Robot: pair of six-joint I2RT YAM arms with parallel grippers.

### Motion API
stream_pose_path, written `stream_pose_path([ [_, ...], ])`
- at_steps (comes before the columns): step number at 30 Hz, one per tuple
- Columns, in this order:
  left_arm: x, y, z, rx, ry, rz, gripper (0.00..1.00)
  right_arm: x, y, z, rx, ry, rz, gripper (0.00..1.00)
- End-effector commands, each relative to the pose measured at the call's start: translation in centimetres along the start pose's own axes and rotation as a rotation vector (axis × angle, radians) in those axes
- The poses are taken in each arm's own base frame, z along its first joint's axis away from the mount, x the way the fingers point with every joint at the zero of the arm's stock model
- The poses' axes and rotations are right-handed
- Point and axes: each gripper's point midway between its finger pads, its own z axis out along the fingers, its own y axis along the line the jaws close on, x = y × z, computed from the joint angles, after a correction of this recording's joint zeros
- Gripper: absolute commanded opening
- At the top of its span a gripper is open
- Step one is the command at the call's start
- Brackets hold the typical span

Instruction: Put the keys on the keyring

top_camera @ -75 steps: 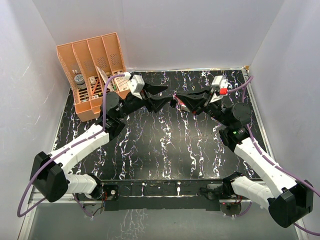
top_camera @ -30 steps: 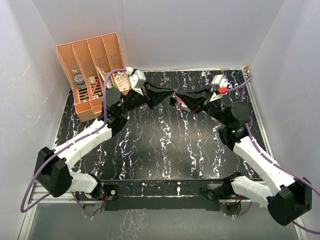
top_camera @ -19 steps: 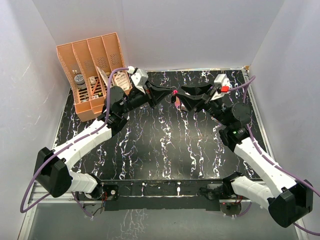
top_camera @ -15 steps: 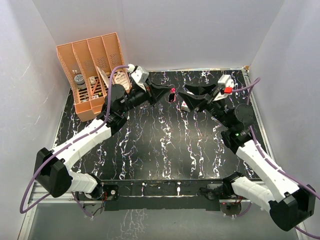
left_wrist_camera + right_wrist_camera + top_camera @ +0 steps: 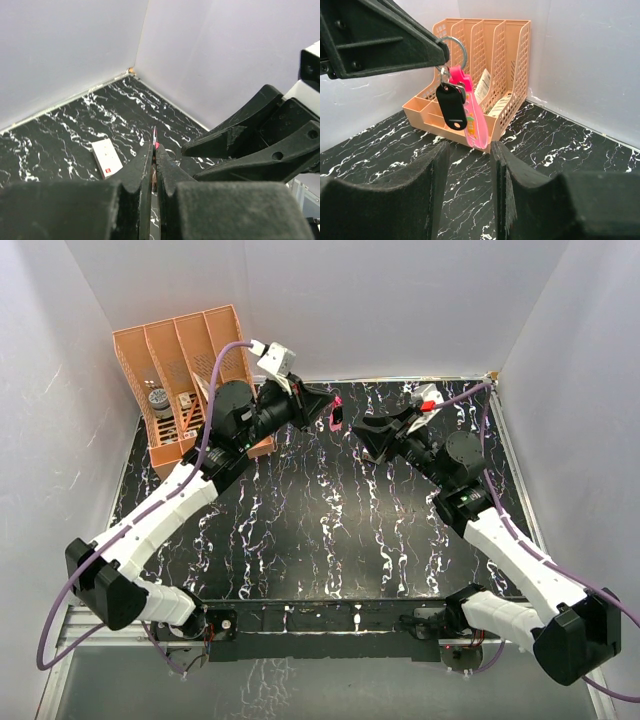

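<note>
Pink strap of the keyring (image 5: 472, 117) is hung in mid-air from its metal ring, which is pinched in the fully closed left gripper (image 5: 325, 408); a black tag (image 5: 451, 106) is hung alongside. The right gripper (image 5: 368, 428) is held partly open and empty, just beside the strap.

Keyring (image 5: 472, 117): pink strap looks like glossy, smooth plastic; ring is shiny bare metal. Black fob (image 5: 451, 106) on it: smooth plastic w/ slight sheen. Left gripper (image 5: 154, 150) & right gripper (image 5: 468, 146): black plastic, matt, grainy-rough. Organizer (image 5: 512, 75): peach plastic, matt, perforated walls. Table (image 5: 560, 165): black marble-look top w/ white veins, smooth, semi-gloss. Box (image 5: 106, 157): white, smooth, prob. card. Walls (image 5: 400, 300): pale, matt, smooth. Cable (image 5: 210, 390): purple, smooth sheath.
</note>
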Motion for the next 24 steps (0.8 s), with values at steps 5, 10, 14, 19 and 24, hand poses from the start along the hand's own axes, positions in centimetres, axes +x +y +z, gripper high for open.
stream_pose_path([
  [5, 1.9, 1.4, 0.5, -0.098, 0.139, -0.094, 0.00, -2.3, 0.7, 0.4, -0.039, -0.079, -0.035, 0.36],
  [10, 3.1, 1.8, 0.6, -0.122, 0.197, -0.113, 0.00, -1.4, 0.6, 0.9, -0.052, -0.060, -0.022, 0.36],
  [14, 3.5, 1.9, 0.8, -0.124, 0.218, -0.121, 0.00, -0.9, 0.5, 1.2, -0.056, -0.052, -0.016, 0.35],
  [19, 3.7, 1.7, 1.0, -0.117, 0.226, -0.129, 0.00, -0.2, 0.4, 1.7, -0.066, -0.042, 0.000, 0.31],
  [24, 4.2, 1.6, 1.0, -0.114, 0.242, -0.134, 0.00, 0.4, 0.3, 2.2, -0.073, -0.035, 0.013, 0.29],
])
